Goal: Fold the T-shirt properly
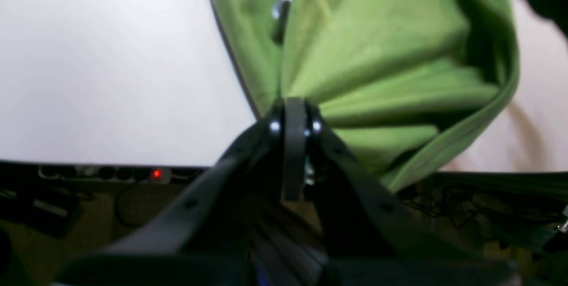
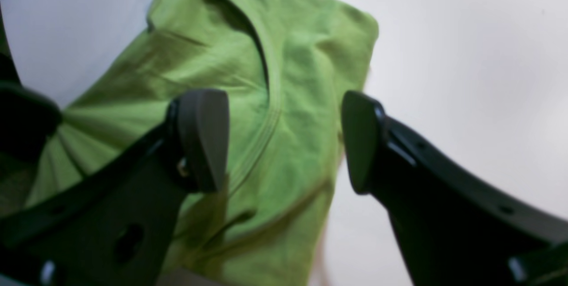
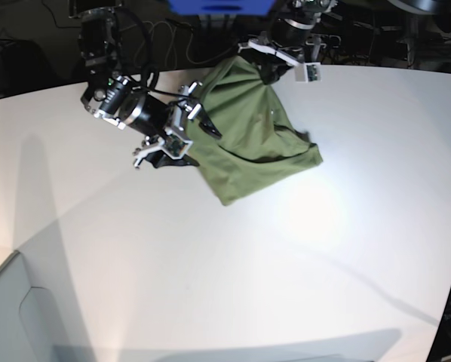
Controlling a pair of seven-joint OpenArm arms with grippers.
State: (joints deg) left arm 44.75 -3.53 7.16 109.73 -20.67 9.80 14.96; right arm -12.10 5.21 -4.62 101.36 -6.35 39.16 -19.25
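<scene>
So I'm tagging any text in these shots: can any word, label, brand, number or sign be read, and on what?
None can be read.
T-shirt: plain green cloth, no print or tag lettering showing.
White table: unmarked.
Left tool, right tool: black, no legible marking.
Power strip: a red light only; any lettering is too blurred.

One T-shirt [image 3: 252, 154], one white table [image 3: 210, 286], two robot arms, one power strip [image 1: 106, 173]
</scene>
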